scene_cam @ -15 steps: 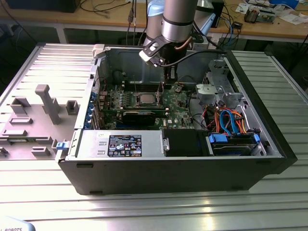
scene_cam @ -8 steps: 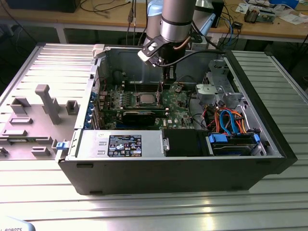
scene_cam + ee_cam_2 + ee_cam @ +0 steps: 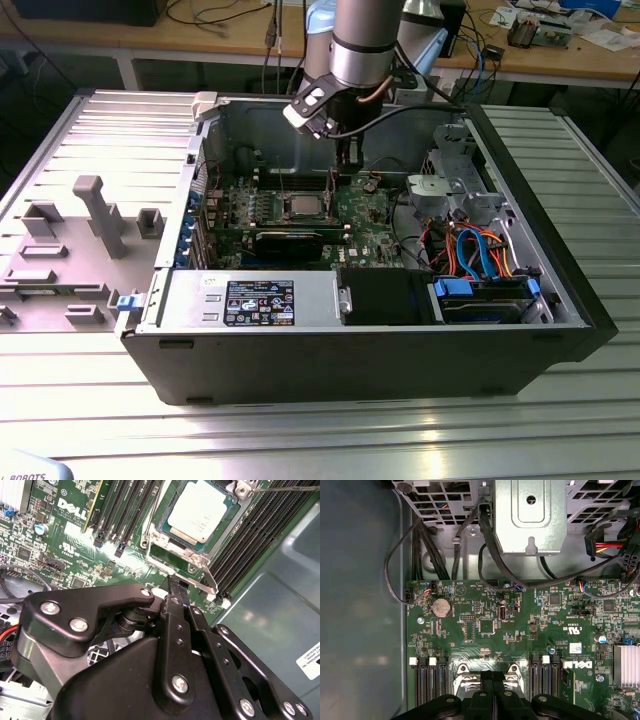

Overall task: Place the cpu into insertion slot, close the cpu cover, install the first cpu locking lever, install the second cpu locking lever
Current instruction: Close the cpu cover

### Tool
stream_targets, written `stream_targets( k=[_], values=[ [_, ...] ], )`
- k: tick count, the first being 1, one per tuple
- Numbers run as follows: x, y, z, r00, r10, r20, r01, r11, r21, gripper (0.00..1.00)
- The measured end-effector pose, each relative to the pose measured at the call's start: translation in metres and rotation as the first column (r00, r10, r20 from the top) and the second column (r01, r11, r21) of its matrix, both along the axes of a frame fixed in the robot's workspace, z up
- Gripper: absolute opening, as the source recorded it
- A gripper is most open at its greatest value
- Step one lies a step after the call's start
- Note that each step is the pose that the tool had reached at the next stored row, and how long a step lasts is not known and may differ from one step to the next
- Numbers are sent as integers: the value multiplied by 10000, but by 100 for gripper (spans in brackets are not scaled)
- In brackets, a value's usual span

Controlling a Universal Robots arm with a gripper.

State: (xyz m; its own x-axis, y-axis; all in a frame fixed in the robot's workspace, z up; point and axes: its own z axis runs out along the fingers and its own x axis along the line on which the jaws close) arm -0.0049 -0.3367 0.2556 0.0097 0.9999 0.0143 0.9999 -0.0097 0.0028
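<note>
Black end effector [image 3: 175,588], dull silver-grey cpu [image 3: 200,512]

Silver-grey cpu [image 3: 197,512], green circuit board [image 3: 131,564] with black memory slots [image 3: 125,510], black hand [image 3: 175,584], blue and orange cables [image 3: 478,250]

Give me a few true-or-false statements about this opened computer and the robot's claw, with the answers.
1. The cpu lies in the slot. True.
2. The claw grips the cpu. False: the cpu sits in the slot, apart from the claw.
3. The board is red. False: it is green.
4. A round battery sits on the board. True.
5. The case is closed. False: its side is open, showing the inside.
</note>
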Motion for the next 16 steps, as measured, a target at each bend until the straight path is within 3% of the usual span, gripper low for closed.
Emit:
stream_targets(
  k=[16],
  values=[
    [-60,-2,0,10000,-1,0,1,10000,2,11]
  ],
)
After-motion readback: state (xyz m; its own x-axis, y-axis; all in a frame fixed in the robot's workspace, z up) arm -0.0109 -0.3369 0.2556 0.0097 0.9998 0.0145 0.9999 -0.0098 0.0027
